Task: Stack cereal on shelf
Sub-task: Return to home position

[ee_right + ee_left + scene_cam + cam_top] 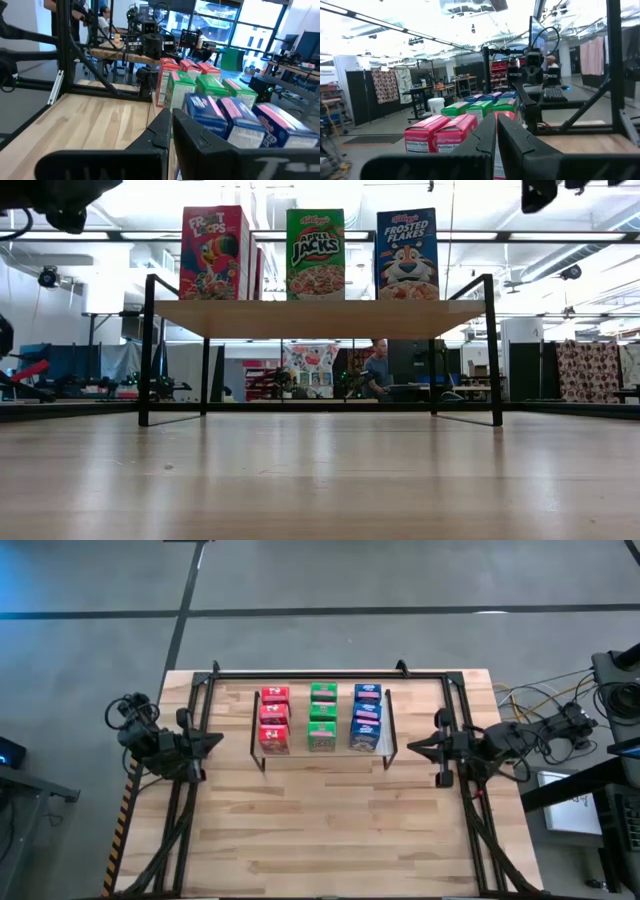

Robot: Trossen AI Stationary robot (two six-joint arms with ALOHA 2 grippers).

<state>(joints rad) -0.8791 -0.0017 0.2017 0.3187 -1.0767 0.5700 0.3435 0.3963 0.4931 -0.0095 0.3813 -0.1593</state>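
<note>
Basically done, from the look of it: all nine cereal boxes sit on the shelf, nothing loose on the counter.

- Layout: three rows by colour running front to back: red boxes on the left arm's side, green boxes in the middle, blue boxes on the right arm's side. Within each row the boxes sit close, and narrow gaps separate the rows. Sorting by colour looks like the point.
- The low view shows the front box of each row upright with its printed face outward, near the front edge of the shelf.
- The left gripper is off the shelf's left end, fingers together, holding nothing.
- The right gripper is off the right end, just beside the frame, fingers together, also empty.

Both grippers point inward at the shelf ends, apart from every box. My read: the arms are parked at the sides so they can't clip the rows. Only the homing step looks left. The risk is low unless the right arm swings toward the blue row.
</note>
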